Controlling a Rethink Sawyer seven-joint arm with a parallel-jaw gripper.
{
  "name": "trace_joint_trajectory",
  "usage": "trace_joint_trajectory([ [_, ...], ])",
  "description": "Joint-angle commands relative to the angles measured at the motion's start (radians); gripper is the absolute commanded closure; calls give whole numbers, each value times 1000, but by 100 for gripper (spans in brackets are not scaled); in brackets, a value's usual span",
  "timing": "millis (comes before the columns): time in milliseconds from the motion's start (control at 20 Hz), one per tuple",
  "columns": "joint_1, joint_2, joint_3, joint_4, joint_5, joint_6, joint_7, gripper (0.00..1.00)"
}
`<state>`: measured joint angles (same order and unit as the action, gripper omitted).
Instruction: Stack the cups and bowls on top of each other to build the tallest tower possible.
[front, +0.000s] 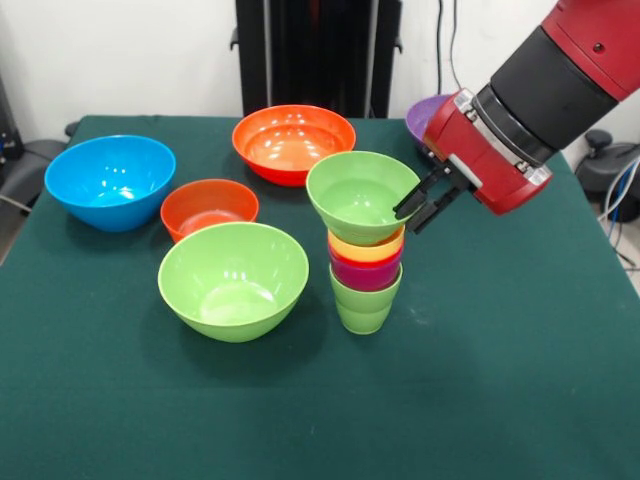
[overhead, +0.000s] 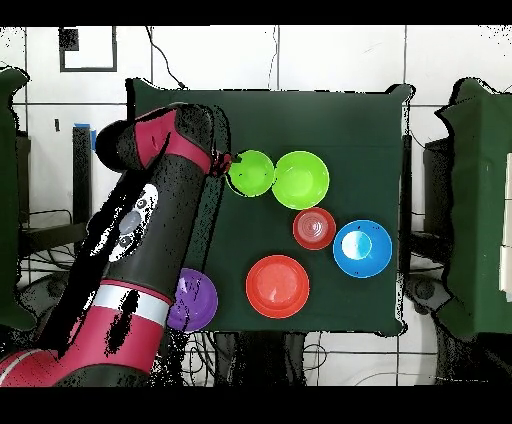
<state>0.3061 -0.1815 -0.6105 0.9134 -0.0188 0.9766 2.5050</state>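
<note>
Black fingers of the gripper (front: 428, 203) pinch the right rim of the small green bowl (front: 358, 196), one finger inside the wall and one outside, so the jaws are clamped on that rim with only the thin plastic between them. That bowl sits about level on top of the tower (front: 365, 262), its mouth facing up. Below it come a yellow cup (front: 366, 247), a red-purple band (front: 366, 272) and a light green cup (front: 364, 302) at the bottom, standing on the green table (front: 500, 380).

Reaching in from the upper right of the front view, the red and black arm (front: 530, 110) slopes down and to the left, wrist angled so the fingers meet the bowl from the side. In the overhead view the arm (overhead: 140, 240) runs up from the bottom left and ends at the tower's green top (overhead: 251, 173).

Just left of the tower in the front view lies the large green bowl (front: 233, 279), close but apart from it. Behind that sits the small orange-red bowl (front: 209, 208), with the blue bowl (front: 110, 180) farther left. A large orange bowl (front: 293, 143) stands behind the tower. The purple bowl (front: 425, 115) is partly hidden behind the wrist.
</note>
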Motion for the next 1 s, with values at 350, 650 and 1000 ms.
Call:
trace_joint_trajectory([
  [350,-10,24,104,-23,10,17,51,100],
  [650,-12,12,107,-11,10,7,47,100],
  [1000,-8,10,106,-5,6,3,48,100],
])
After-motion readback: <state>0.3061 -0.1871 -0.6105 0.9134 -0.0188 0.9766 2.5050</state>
